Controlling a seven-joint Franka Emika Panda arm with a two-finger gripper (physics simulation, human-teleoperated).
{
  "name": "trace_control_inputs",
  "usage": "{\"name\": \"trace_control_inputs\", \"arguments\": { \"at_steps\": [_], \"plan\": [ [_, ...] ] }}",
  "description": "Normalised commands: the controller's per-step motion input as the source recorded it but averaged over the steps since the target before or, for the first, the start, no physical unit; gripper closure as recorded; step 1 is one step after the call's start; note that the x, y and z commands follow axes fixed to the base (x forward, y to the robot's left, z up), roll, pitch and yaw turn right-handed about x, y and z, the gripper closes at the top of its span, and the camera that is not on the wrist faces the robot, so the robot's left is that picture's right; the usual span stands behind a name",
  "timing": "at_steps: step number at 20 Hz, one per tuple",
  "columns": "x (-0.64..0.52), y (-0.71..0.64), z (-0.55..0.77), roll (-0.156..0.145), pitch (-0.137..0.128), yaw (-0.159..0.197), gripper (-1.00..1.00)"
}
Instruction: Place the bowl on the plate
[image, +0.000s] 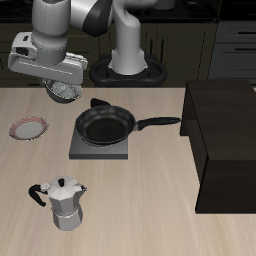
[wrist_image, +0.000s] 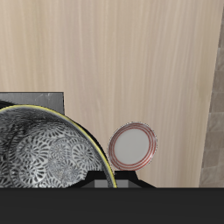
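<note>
Speckled round bowl (wrist_image: 44, 149) gripped in jaws | flat pink-rimmed plate (wrist_image: 133, 144) on woodgrain table (wrist_image: 122, 61)

bowl (wrist_image: 44, 149): 1 | plate (image: 28, 128): 1 | frying pan (image: 106, 125): 1 | moka pot (image: 64, 203): 1 | board (image: 80, 149): 1

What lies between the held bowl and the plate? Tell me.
Nothing: only bare table separates them. The exterior view shows the bowl raised in the gripper, with the plate nearer the front edge. The wrist view shows bare wood between bowl and plate.
</note>
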Motion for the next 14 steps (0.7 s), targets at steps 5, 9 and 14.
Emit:
{"name": "trace_control_inputs", "arguments": {
  "at_steps": [5,9,14],
  "plan": [
    [-0.20,-0.17,-0.07,-0.022,-0.003,0.010,1.00],
    [-0.14,-0.21,-0.03,-0.042,-0.007,0.010,1.00],
    [-0.09,-0.24,-0.02,-0.042,0.012,-0.015,1.00]
  ]
}}
